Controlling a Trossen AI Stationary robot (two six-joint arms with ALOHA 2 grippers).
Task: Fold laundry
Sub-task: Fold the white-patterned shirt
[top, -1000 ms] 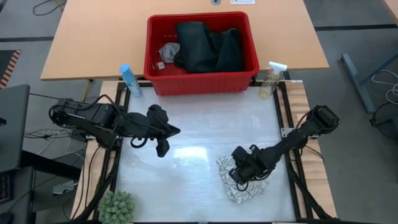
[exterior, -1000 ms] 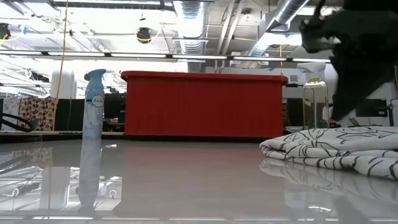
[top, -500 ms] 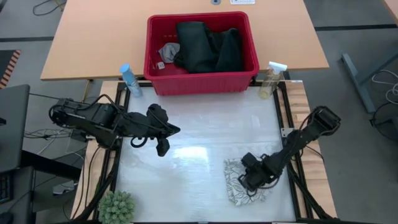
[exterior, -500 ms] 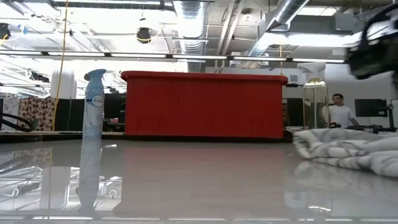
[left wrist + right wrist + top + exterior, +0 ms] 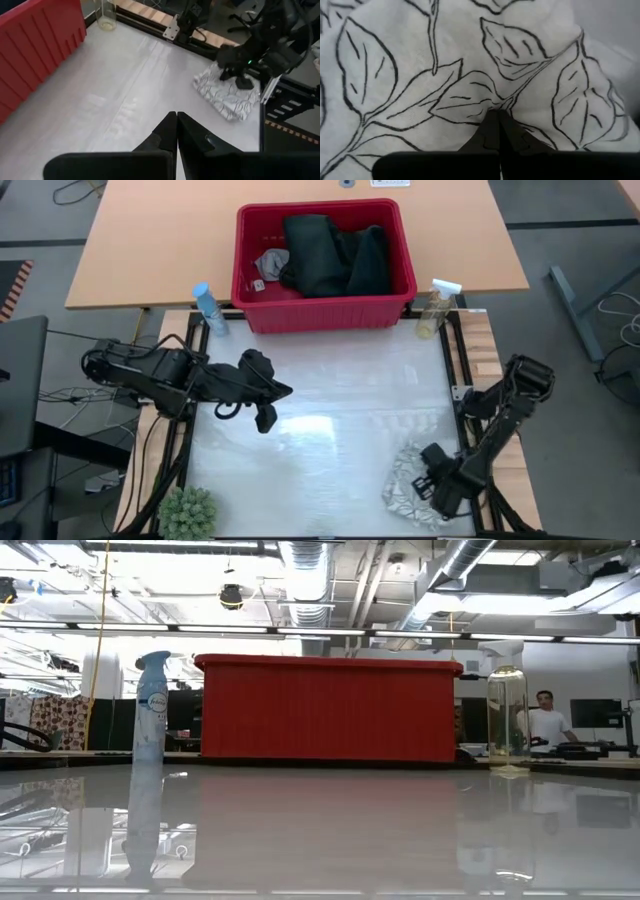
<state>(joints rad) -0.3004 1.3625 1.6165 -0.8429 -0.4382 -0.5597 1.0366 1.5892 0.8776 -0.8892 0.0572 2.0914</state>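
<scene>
The white cloth with grey leaf print [image 5: 403, 480] lies bunched on the table near its near right corner, also seen as the cloth [image 5: 222, 97] in the left wrist view. My right gripper [image 5: 434, 484] stands shut on top of it, pointing down, its fingertips [image 5: 495, 120] against the print. My left gripper [image 5: 265, 418] hangs shut above the table's left half, touching nothing. The dark jeans [image 5: 335, 252] and a small grey cloth [image 5: 272, 262] lie in the red basket [image 5: 250, 280]. My right gripper presses its shut fingertips down on the cloth's upper face [image 5: 470, 100], toward the cloth's right side, coming from above. Creases in the cloth run toward the tips. Whether a fold is nipped between them, I cannot tell. The cloth lies on the table.
The red basket stands at the table's far edge, with a blue spray bottle [image 5: 207, 307] to its left and a clear spray bottle [image 5: 437, 308] to its right. A small green plant [image 5: 188, 512] sits at the near left corner. A person [image 5: 545, 720] stands far behind.
My right gripper has gone toward the table's right and near edges, rolling its wrist, still shut. The leaf-print cloth has slid along the table with it toward the near right corner, has bunched up more, and has left the low view.
</scene>
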